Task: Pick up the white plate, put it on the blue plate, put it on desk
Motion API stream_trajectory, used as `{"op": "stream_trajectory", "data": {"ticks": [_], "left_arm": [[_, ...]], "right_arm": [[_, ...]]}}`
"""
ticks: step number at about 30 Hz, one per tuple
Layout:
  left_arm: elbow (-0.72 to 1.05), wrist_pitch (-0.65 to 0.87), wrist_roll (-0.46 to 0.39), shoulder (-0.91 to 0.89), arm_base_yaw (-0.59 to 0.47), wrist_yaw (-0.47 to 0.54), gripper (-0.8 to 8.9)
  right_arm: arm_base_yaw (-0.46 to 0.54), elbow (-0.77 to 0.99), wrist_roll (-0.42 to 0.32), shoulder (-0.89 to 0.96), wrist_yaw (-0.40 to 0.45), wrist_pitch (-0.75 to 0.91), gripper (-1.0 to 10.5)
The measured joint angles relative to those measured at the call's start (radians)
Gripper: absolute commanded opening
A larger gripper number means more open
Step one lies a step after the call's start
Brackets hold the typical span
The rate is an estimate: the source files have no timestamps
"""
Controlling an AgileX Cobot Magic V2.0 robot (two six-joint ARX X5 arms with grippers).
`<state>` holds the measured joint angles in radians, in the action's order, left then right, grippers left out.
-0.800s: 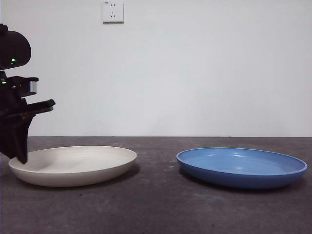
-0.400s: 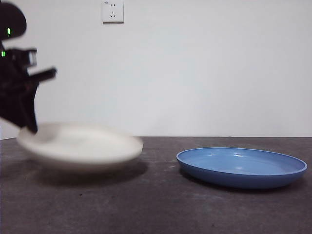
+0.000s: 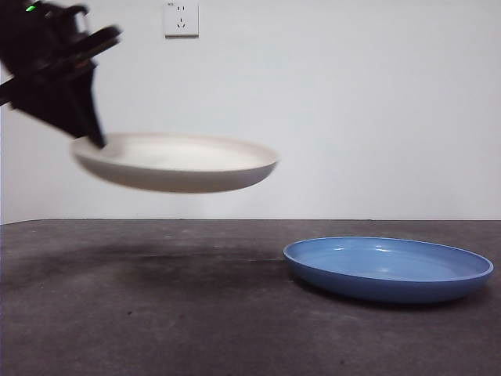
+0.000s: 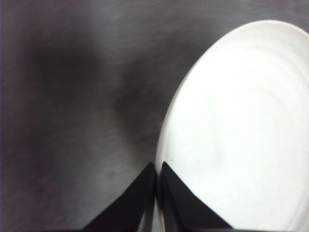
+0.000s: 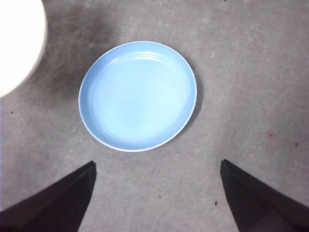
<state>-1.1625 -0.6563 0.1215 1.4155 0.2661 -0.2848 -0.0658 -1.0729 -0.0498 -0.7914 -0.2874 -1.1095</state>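
since the earlier frames the white plate has left the desk and risen well clear of it, shifting toward the blue plate; a second ago it lay flat on the desk at the left, and half a second ago it was just lifting off. the left gripper is clamped on the plate's rim, one jaw above and one below, as the left wrist view confirms: left gripper, white plate, jaws narrowed to the rim's thickness. the plate hangs roughly level, with a slight blur, its free edge near but not yet over the blue plate, which sits unmoved on the desk at the right. the right gripper waits above, jaws spread wide and holding nothing, looking down on the blue plate with the white plate's edge in one corner. step in hand: carry the white plate across and set it into the blue one. to do it well, keep the grip firm, since a rim hold on a wide plate invites tilt or slip; keep the plate level; travel until the two plates are concentric; lower gently until the base seats inside the blue rim; only then release. avoid striking the blue rim on approach, which could shove it aside.
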Motion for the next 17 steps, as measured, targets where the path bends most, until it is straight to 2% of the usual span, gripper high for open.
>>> {"op": "stream_trajectory", "data": {"ticks": [10, 17], "left_arm": [[-0.037, 0.098, 0.056, 0.010, 0.192, -0.003, 0.16], [-0.104, 0.131, 0.111, 0.141, 0.270, -0.003, 0.16]], "right_arm": [[0.000, 0.000, 0.025, 0.000, 0.004, 0.008, 4.1], [0.000, 0.000, 0.031, 0.001, 0.008, 0.008, 4.1]]}}
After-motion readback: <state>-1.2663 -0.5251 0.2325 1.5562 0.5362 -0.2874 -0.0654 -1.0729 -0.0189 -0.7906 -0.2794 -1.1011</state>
